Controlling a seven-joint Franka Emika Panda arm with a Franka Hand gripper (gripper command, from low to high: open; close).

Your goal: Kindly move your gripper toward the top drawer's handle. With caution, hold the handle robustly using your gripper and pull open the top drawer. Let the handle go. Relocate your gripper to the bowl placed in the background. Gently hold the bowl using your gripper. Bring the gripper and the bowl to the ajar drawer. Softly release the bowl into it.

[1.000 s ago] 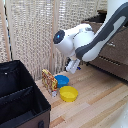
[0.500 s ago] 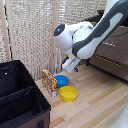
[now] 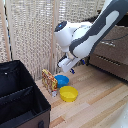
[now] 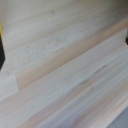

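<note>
The blue bowl (image 3: 61, 80) sits on the wooden floor by the wicker screen, touching the yellow bowl (image 3: 69, 93) in front of it. My gripper (image 3: 70, 68) hangs on the white and grey arm just above and to the exterior view's right of the blue bowl, apart from it. Its fingers hold nothing. The wrist view shows only blurred floorboards (image 4: 65, 65), with dark slivers at both side edges. The dresser (image 3: 112, 50) stands at the exterior view's right, partly behind the arm. Its top drawer and handle are too blurred to tell apart.
A small colourful box (image 3: 49, 80) stands upright next to the blue bowl on the exterior view's left. A large black open bin (image 3: 17, 95) fills the lower left. The wicker screen (image 3: 35, 35) closes off the back.
My gripper has shifted slightly to the exterior view's left, closer over the blue bowl. The arm's upper joint has risen a little. The bowls have not moved.
</note>
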